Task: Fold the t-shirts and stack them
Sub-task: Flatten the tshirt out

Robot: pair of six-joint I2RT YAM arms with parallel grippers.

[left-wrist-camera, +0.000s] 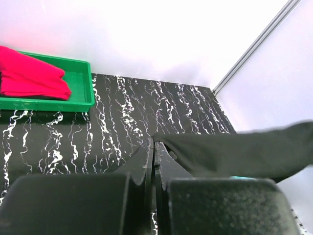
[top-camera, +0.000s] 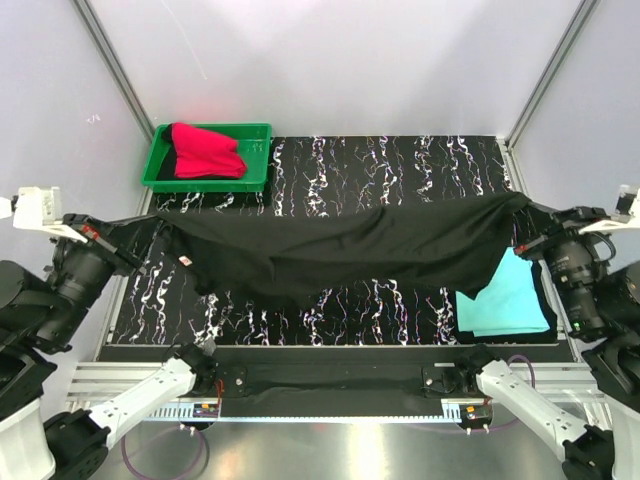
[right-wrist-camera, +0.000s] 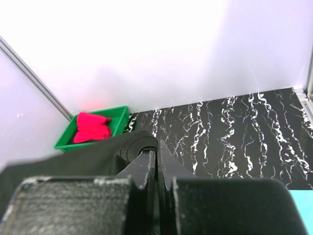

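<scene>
At the far left, the left gripper [top-camera: 160, 216] is seen clamped on one end of the black t-shirt [top-camera: 340, 245]. In the left wrist view its jaws are pressed together with only a thin seam between them, and the dark cloth is led off from the fingertips to the right. Behind this gripper, at the left rear corner of the black marbled mat [top-camera: 400, 160], a green tray [top-camera: 257, 150] is placed, and the red t-shirt [top-camera: 205, 152] is bundled inside it, well apart from both grippers.

Across the middle, the black t-shirt is held up as a long band stretched from one gripper to the other. It is drawn fairly taut along its upper edge and is allowed to sag along its lower edge, deepest left of centre. Whether that lowest fold is touching the mat cannot be told.

Towards the right, the turquoise t-shirt [top-camera: 505, 300] is laid folded on the mat near the front right corner. Its upper left part is covered in the top view by the hanging black cloth. Just behind it, the right gripper [top-camera: 527, 206] is closed on the other end of the black t-shirt. In the right wrist view a rolled bunch of cloth is pinched at its fingertips.
</scene>
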